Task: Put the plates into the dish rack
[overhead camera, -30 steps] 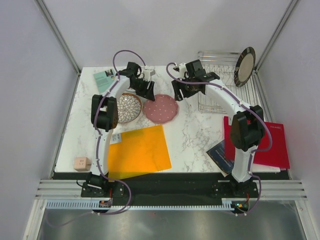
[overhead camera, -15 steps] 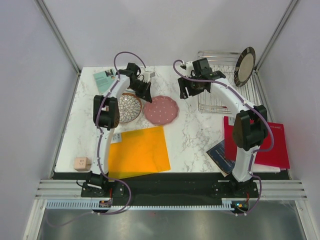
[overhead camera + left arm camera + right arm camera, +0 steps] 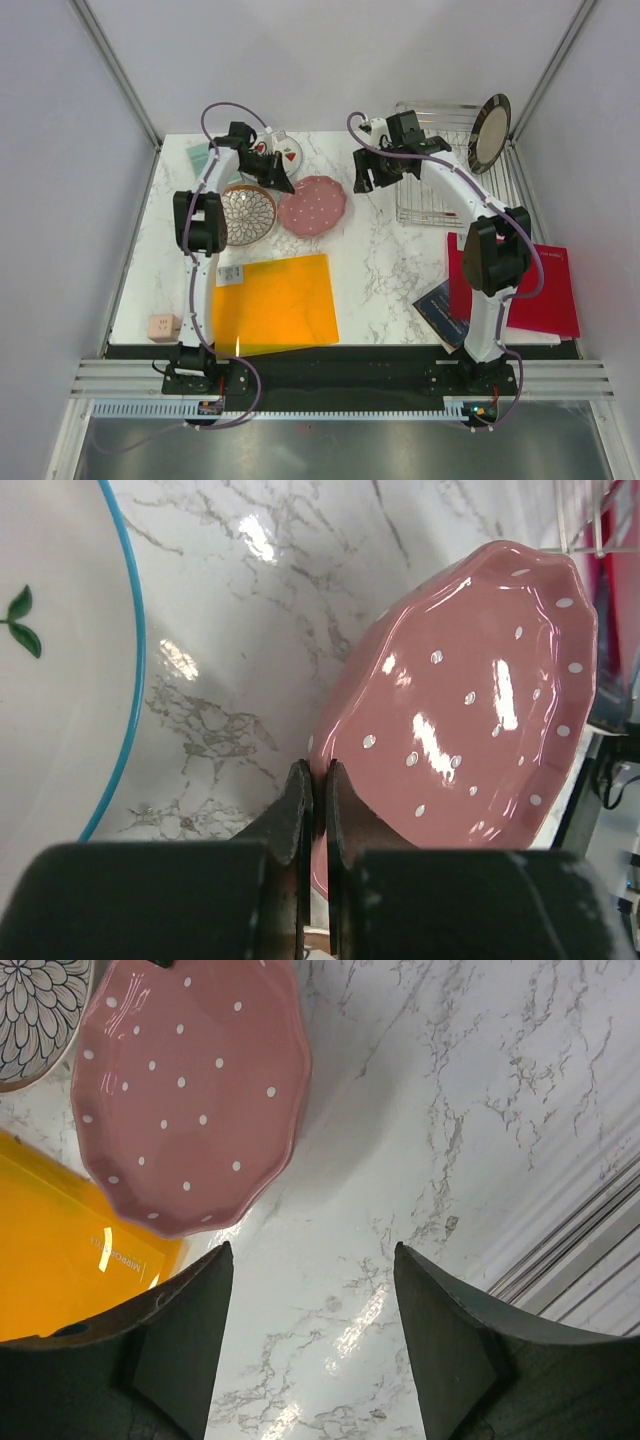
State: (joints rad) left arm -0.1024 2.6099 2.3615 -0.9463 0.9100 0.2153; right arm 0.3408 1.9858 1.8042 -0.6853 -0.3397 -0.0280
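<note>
My left gripper [image 3: 281,188] is shut on the back-left rim of the pink dotted plate [image 3: 313,203] [image 3: 470,700], which is tilted off the marble. The two fingers [image 3: 296,800] pinch the rim edge. To its left lies the brown-rimmed plate [image 3: 248,213] [image 3: 35,1000] with a petal pattern. Behind it lies the white plate with red and green shapes [image 3: 283,152] [image 3: 50,650]. The dark-rimmed plate [image 3: 489,133] stands upright in the dish rack [image 3: 430,205] at the back right. My right gripper [image 3: 362,178] [image 3: 312,1252] hangs open over bare marble, just right of the pink plate [image 3: 190,1090], holding nothing.
An orange sheet [image 3: 278,303] lies at the front left and a red sheet [image 3: 545,290] with a dark booklet [image 3: 438,310] at the front right. A teal card [image 3: 203,160] sits at the back left, a small wooden cube [image 3: 163,326] near the front left edge.
My left gripper has shut on the pink plate's rim and drawn it a little left and back, tilting it up. The right gripper drifted slightly back, still open.
</note>
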